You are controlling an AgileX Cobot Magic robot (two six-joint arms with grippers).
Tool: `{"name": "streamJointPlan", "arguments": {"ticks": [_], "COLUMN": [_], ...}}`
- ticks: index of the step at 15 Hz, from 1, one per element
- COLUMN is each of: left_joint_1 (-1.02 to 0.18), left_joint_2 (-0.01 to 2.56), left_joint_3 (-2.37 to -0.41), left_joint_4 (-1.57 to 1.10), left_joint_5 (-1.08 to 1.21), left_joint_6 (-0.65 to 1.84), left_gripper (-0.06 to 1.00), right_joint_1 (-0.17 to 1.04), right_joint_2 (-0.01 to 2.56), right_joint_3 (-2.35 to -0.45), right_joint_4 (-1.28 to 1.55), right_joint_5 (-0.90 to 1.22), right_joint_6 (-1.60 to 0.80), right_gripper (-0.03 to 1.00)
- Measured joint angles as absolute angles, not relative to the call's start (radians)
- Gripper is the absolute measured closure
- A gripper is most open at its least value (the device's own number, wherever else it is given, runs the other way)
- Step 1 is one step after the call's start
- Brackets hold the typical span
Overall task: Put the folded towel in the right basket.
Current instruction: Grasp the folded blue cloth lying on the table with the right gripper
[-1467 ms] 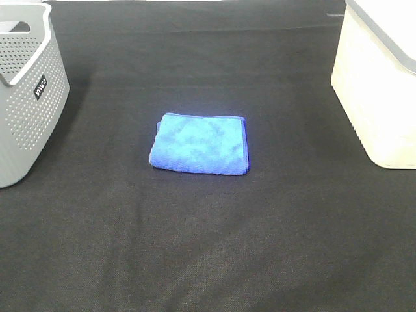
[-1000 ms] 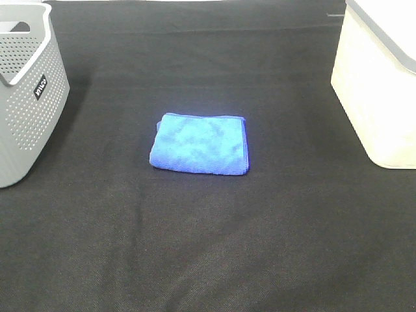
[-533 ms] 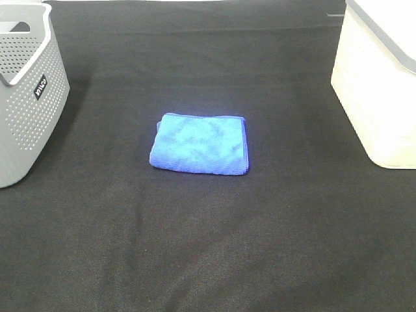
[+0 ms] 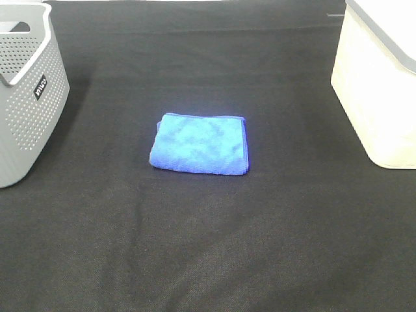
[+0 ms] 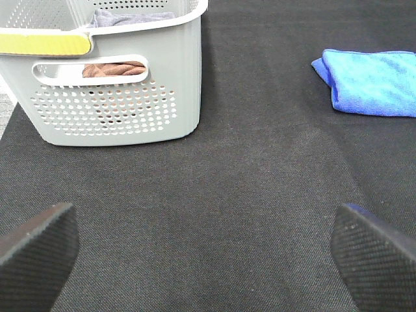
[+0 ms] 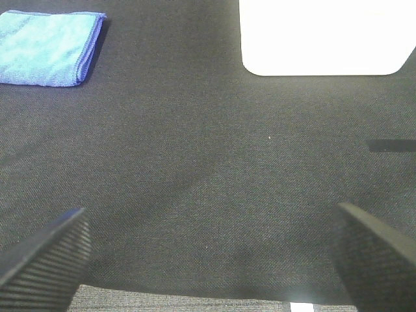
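Note:
A folded blue towel (image 4: 199, 144) lies flat on the black table cloth at the middle of the table; it also shows in the left wrist view (image 5: 370, 81) and the right wrist view (image 6: 49, 47). The white right basket (image 4: 382, 84) stands at the far right, also in the right wrist view (image 6: 322, 36). Neither arm shows in the exterior high view. My left gripper (image 5: 201, 250) is open and empty, well short of the towel. My right gripper (image 6: 208, 257) is open and empty, near the table's front edge.
A grey perforated basket (image 4: 26, 91) stands at the far left; in the left wrist view (image 5: 110, 71) it holds brown and grey cloth. The black cloth's front edge shows in the right wrist view (image 6: 195, 299).

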State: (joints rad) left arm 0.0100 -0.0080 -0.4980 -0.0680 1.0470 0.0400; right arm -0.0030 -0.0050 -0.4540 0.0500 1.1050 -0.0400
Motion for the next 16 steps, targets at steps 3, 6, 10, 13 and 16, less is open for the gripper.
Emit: {"name": "streamJointPlan", "arguments": {"ticks": [3, 6, 10, 13, 16], "left_joint_1": [0.01, 0.01, 0.01, 0.01, 0.01], "left_joint_2": [-0.008, -0.008, -0.008, -0.008, -0.008], "left_joint_3": [-0.498, -0.498, -0.498, -0.498, -0.498], "left_joint_4": [-0.068, -0.068, -0.068, -0.068, -0.068], "left_joint_5": [1.047, 1.047, 1.047, 1.047, 1.047], "left_joint_6": [0.04, 0.04, 0.04, 0.04, 0.04], "left_gripper": [-0.03, -0.03, -0.03, -0.03, -0.03], "right_joint_1": [-0.003, -0.003, -0.003, -0.003, -0.003], "right_joint_2": [-0.005, -0.005, -0.005, -0.005, -0.005], "right_joint_3": [-0.454, -0.454, -0.454, -0.454, -0.454], "right_joint_4": [0.05, 0.05, 0.05, 0.05, 0.05], "right_joint_5": [1.105, 1.105, 1.105, 1.105, 1.105], "right_joint_6": [-0.04, -0.04, -0.04, -0.04, -0.04], "right_gripper": [0.0, 0.0, 0.0, 0.0, 0.0]}}
